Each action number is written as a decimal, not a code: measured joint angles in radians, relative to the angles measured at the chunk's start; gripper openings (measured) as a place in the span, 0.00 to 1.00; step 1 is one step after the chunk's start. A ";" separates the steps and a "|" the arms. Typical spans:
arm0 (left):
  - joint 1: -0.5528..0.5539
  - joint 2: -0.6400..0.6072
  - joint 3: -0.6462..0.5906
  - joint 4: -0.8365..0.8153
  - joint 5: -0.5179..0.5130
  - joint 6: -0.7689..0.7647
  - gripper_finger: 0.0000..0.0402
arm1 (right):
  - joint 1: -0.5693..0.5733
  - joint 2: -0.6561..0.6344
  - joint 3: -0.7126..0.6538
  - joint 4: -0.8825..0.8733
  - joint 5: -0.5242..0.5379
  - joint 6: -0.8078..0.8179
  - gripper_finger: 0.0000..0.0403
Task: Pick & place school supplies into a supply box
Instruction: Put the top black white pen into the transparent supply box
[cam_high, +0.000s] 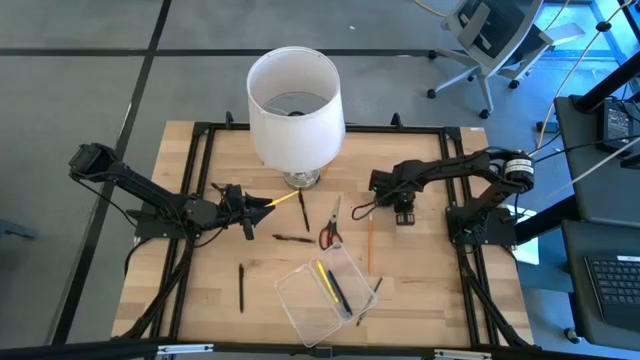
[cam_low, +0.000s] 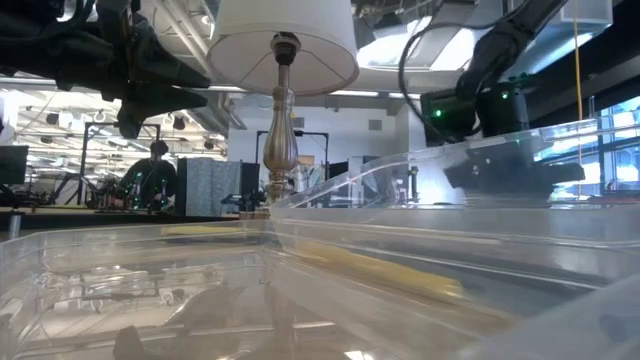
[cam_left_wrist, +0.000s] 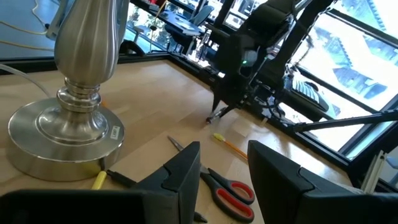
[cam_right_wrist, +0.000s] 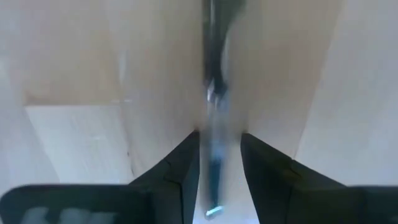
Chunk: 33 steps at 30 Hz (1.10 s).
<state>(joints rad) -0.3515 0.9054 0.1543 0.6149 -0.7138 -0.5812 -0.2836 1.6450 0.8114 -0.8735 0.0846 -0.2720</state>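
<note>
My right gripper (cam_high: 403, 216) points down at the table right of the lamp and is part open over a dark pen (cam_right_wrist: 214, 155). My left gripper (cam_high: 266, 207) is open and empty, raised over the table left of centre. A yellow pencil (cam_high: 286, 198) lies just past its fingertips by the lamp base. The red-handled scissors (cam_high: 329, 233), a brown pencil (cam_high: 293, 239), an orange pencil (cam_high: 369, 245) and a black pen (cam_high: 241, 287) lie flat on the table. The clear supply box (cam_high: 300, 300) sits at the near middle with a yellow pencil (cam_high: 325, 282) and a dark pen (cam_high: 340, 296) inside. My right gripper has the dark pen below the gap between its two fingers, near one end (cam_right_wrist: 216, 186). The fingers come from above, pointing down. In the right wrist view the pen (cam_left_wrist: 215, 115) shows between the fingers, lying on the table.
A tall lamp with a white shade (cam_high: 295, 95) and a metal base (cam_left_wrist: 62, 137) stands at the far middle, between the arms. A dark pen (cam_high: 367, 302) lies against the box's right side. A short black pen (cam_high: 304, 212) lies left of the scissors.
</note>
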 joint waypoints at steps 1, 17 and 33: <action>0.000 0.000 0.000 0.000 0.001 0.000 0.32 | -0.005 0.011 0.003 -0.004 -0.003 -0.004 0.30; 0.000 0.000 0.000 -0.022 0.001 -0.008 0.32 | -0.011 0.041 0.007 -0.020 -0.023 -0.052 0.23; 0.000 0.000 0.000 -0.022 0.001 -0.008 0.32 | -0.012 0.052 0.068 -0.074 -0.078 0.039 0.13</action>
<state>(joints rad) -0.3519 0.9054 0.1543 0.5934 -0.7132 -0.5892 -0.2960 1.6973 0.8797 -0.9477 0.0062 -0.2329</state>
